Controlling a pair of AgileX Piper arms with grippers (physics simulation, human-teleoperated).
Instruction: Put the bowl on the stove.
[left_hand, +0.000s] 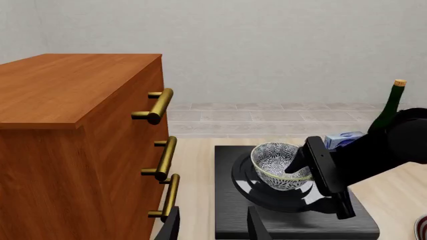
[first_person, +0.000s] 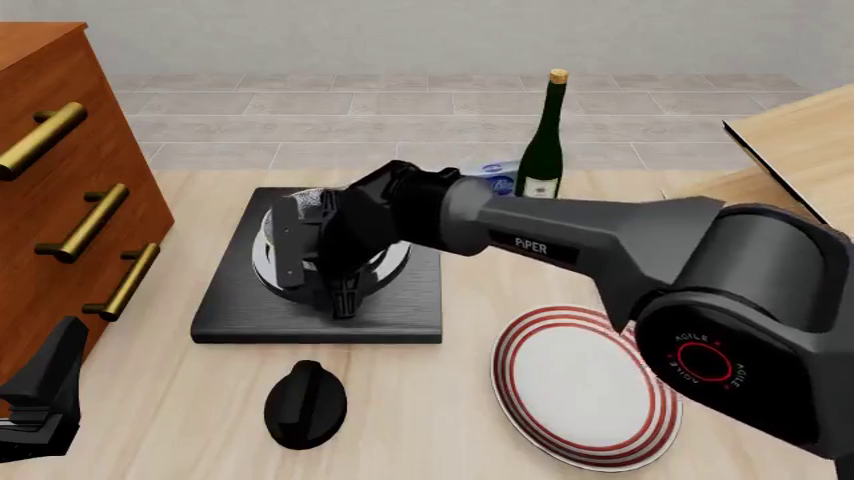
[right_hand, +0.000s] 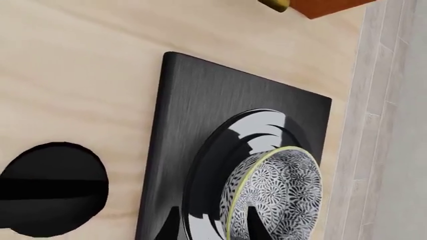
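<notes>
**Bowl resting on the burner, already released**

The right gripper (left_hand: 313, 172) reaches across the table and straddles the rim of the bowl (left_hand: 280, 165), one finger inside the wall and one outside, with the jaws open. A rim pinch suits a thin-walled vessel too wide to be spanned whole. The bowl sits on the round burner of the stove (first_person: 254, 310); the left wrist view shows its base on the silver rings. The right wrist view places the bowl (right_hand: 277, 195) within the burner's outline, so it is roughly centred on the stove (right_hand: 180, 125).

The left gripper (left_hand: 213, 225) waits low at the near left edge, its two fingertips apart and empty, well clear of the work. It looks past the drawer cabinet (left_hand: 73, 130) toward the stove.

The knob (first_person: 306, 402), the plate (first_person: 581, 385) and the bottle (first_person: 542, 140) stand apart from the stove. Judged from this placement, only withdrawing the open gripper remains.
</notes>
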